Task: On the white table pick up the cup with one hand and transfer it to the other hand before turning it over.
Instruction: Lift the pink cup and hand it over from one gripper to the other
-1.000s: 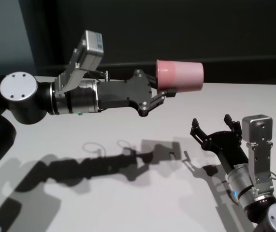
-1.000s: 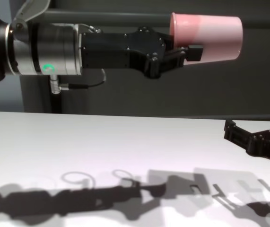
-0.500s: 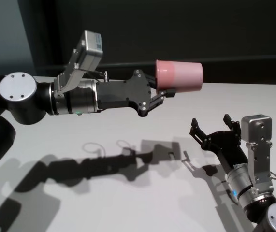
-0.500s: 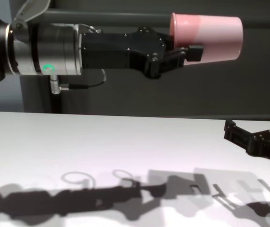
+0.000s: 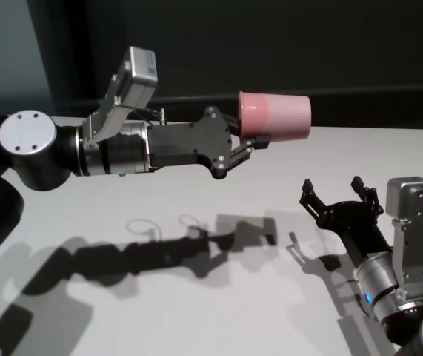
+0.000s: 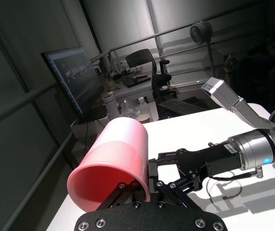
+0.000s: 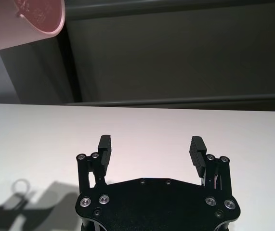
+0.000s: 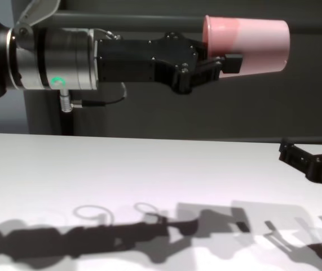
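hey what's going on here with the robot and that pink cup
The left gripper is shut on the rim of the pink cup, holding it on its side, raised well above the white table. The right gripper waits lower and to the right with its jaws open, apart from the cup. The handover has not yet happened.

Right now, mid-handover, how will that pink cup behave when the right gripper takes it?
The cup is probably light: the left gripper holds it sideways by the rim alone. Its smooth tapered wall may slip in the open right gripper. A thin rim suggests it flexes if squeezed. Dropped on the white table, it would likely roll.
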{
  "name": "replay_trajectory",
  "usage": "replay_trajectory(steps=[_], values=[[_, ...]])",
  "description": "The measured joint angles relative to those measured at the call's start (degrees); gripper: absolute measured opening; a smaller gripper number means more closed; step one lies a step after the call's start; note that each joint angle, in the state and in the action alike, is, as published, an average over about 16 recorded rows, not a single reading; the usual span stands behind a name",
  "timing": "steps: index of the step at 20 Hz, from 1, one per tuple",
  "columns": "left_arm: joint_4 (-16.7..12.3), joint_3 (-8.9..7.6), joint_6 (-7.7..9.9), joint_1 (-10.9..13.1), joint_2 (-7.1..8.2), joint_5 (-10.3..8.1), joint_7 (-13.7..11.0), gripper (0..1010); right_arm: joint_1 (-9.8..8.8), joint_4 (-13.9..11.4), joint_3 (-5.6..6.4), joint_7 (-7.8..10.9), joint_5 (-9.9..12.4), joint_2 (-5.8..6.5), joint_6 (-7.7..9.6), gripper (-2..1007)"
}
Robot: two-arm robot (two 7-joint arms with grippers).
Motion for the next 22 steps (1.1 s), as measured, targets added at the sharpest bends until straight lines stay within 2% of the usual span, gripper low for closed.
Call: replay_trajectory(steps=[6, 13, 18, 22], values=[[0.0, 0.0, 0.0, 0.0, 0.0, 0.0, 0.0, 50, -1.85, -1.7, 3.66, 1.82, 4.4, -1.59, -0.76, 1003], [0.0, 0.0, 0.0, 0.0, 0.0, 0.0, 0.0, 50, -3.33, -3.3, 8.38, 5.08, 11.7, -3.49, -1.33, 1003], [0.0, 0.0, 0.0, 0.0, 0.0, 0.0, 0.0, 50, -3.36, -3.8, 11.17, 7.73, 19.0, -4.79, -0.05, 1003], [0.0, 0.0, -0.01, 0.0, 0.0, 0.0, 0.0, 50, -2.91, -3.8, 13.24, 9.8, 26.6, -5.92, 2.66, 1003]])
